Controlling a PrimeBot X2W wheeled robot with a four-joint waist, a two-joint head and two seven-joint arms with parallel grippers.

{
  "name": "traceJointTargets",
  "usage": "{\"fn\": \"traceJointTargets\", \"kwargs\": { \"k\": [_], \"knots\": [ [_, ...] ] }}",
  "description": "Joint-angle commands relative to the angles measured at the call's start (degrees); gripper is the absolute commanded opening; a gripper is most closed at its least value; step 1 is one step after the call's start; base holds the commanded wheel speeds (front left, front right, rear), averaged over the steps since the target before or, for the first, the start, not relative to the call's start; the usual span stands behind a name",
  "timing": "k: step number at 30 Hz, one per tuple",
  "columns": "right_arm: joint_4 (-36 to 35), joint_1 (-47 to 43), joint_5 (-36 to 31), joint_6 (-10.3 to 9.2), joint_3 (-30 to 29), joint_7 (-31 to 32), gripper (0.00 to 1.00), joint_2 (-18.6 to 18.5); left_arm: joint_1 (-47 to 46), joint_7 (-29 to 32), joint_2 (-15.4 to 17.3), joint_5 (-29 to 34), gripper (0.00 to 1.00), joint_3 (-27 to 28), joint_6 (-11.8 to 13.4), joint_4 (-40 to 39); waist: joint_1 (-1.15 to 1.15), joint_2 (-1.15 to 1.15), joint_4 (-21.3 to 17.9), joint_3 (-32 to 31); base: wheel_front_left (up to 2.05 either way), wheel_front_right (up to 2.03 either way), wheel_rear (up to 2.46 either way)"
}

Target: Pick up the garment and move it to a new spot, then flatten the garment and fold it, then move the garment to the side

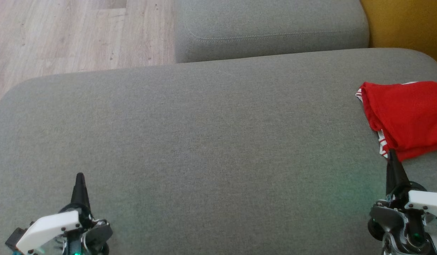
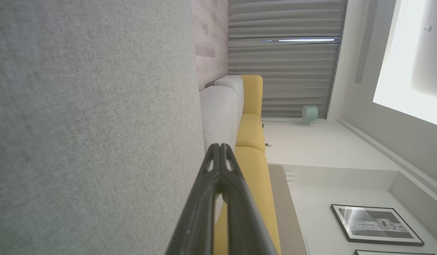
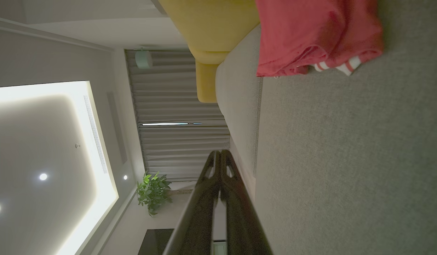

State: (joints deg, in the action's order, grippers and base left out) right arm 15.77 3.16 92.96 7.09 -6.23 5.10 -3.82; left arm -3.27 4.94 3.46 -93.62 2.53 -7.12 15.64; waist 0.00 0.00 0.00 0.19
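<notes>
Both grippers hang over the grey sofa cushion: left gripper and right gripper each have their dark fingers pressed together, holding nothing. Just beyond the right gripper's tips, spreading to its outer side, the red garment with white-striped trim lies folded on the cushion; whether the tips touch its near hem cannot be told. It sits well apart from the left gripper, far to that one's right

A grey sofa stands on pale wood floor, grey curtains and yellow cushions beyond.
</notes>
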Motion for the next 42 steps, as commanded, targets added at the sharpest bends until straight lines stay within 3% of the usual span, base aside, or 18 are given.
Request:
{"fn": "traceJointTargets", "kwargs": {
  "k": [1,42],
  "knots": [
    [-1.82,2.91,0.22,0.40,0.94,0.40,0.00,0.04,-2.78,0.26,0.59,0.12,0.00,2.38,-0.36,-1.66,0.00,0.00,0.00,-0.01,0.00,0.00,0.00],
    [-1.78,2.96,-0.23,0.40,0.40,0.83,0.00,0.43,-2.84,0.80,0.11,0.69,0.00,3.06,-0.36,-1.63,0.00,0.00,0.00,-0.01,0.00,0.00,0.00]
  ]
}}
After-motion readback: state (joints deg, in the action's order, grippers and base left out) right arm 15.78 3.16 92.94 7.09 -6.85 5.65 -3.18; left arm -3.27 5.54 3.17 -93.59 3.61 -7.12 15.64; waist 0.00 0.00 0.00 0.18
